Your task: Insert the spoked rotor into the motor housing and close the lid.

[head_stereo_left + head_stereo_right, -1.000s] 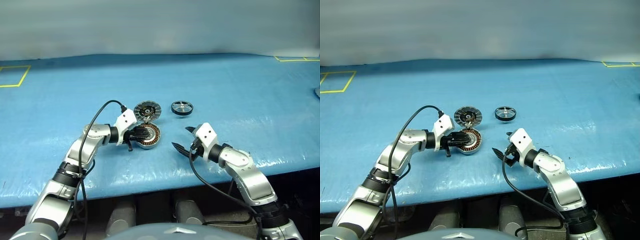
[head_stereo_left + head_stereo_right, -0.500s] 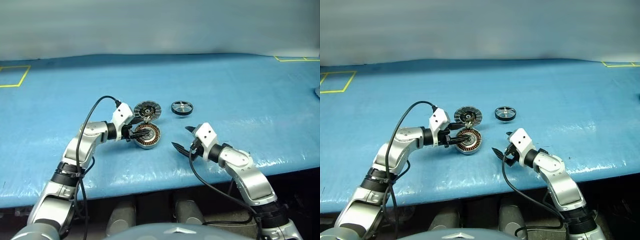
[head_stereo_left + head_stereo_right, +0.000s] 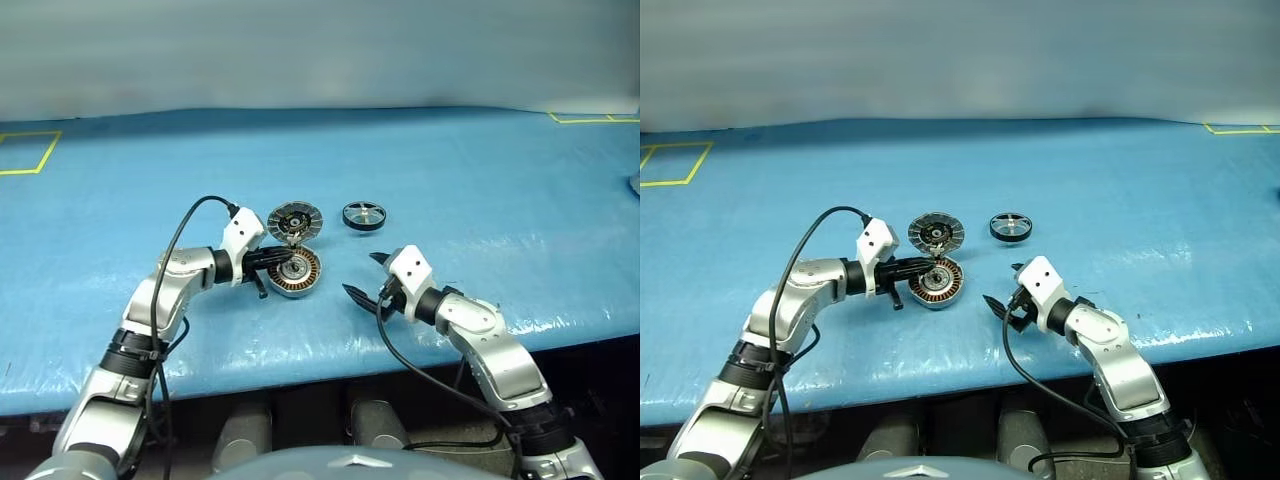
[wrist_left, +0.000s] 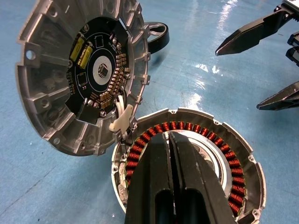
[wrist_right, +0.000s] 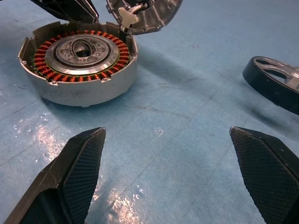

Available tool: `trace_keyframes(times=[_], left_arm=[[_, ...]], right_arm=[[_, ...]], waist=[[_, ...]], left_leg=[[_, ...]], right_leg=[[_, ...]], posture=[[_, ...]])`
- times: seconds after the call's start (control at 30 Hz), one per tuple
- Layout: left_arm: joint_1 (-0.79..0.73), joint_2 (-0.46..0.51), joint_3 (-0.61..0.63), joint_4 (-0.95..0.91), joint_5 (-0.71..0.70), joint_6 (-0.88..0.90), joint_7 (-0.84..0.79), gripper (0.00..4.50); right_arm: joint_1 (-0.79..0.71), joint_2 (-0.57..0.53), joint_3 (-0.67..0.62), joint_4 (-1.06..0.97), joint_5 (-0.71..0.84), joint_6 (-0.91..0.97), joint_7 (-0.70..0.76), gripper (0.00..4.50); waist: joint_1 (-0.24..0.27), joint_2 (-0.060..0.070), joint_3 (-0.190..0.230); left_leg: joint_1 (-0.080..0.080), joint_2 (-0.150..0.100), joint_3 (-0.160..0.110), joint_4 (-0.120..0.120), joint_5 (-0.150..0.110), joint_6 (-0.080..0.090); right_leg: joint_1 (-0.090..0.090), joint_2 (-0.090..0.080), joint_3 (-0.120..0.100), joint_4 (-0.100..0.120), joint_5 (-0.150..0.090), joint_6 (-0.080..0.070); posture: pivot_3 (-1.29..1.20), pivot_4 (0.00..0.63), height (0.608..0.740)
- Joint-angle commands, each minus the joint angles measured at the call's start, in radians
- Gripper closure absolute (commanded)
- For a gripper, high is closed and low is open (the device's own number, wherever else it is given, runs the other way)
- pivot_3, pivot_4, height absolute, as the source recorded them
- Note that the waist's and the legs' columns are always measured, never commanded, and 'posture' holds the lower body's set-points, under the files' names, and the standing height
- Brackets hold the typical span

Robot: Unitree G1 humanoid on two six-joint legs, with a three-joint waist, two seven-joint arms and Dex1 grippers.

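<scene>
The motor housing [image 3: 298, 273] sits on the blue table, its copper windings and silver centre facing up. The lid [image 3: 295, 219] stands open on its hinge behind the housing, dark inner face [image 4: 93, 70] showing. The spoked rotor [image 3: 363, 215] lies flat on the table to the right of the lid. My left gripper [image 4: 169, 134] is shut with nothing in it, and its tips rest over the housing's windings. To the right of the housing and nearer the table's front, my right gripper [image 3: 361, 274] hangs open and empty, pointing toward the housing [image 5: 81, 60].
The blue padded table [image 3: 480, 180] has yellow tape marks at its far left [image 3: 30, 150] and far right [image 3: 590, 118] corners. Its front edge runs beneath my arms. A black cable [image 3: 195, 215] loops over my left forearm.
My left gripper's fingers were slightly open over the housing earlier and have now shut together over its windings. The right arm has not moved.
</scene>
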Motion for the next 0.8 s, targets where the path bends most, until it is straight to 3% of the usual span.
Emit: trace_keyframes(times=[0.03, 0.47, 0.8], left_arm=[[-0.022, 0.008, -0.015, -0.031, -0.011, 0.010, -0.030, 4.46], [-0.040, 0.031, -0.067, 0.020, 0.071, -0.005, -0.030, 4.46], [-0.028, 0.037, -0.052, 0.005, 0.058, -0.011, -0.028, 4.46]], right_arm=[[-0.007, 0.004, -0.001, -0.021, 0.000, -0.017, -0.002, 0.00], [-0.004, 0.010, -0.003, -0.019, -0.010, -0.023, -0.006, 0.00], [-0.012, 0.016, -0.002, -0.010, -0.018, -0.025, -0.001, 0.00]], waist=[[0.000, 0.000, 0.000], [-0.002, 0.000, 0.000], [-0.001, 0.000, 0.000]], left_leg=[[0.000, 0.000, 0.000, 0.000, 0.000, 0.000], [0.000, 0.000, 0.000, 0.000, 0.000, 0.000], [0.000, 0.000, 0.000, 0.000, 0.000, 0.000]], right_leg=[[0.000, 0.000, 0.000, 0.000, 0.000, 0.000], [0.000, 0.000, 0.000, 0.000, 0.000, 0.000], [0.000, 0.000, 0.000, 0.000, 0.000, 0.000]], posture=[[0.00, 0.150, 0.740], [0.00, 0.150, 0.740], [0.00, 0.150, 0.740]])
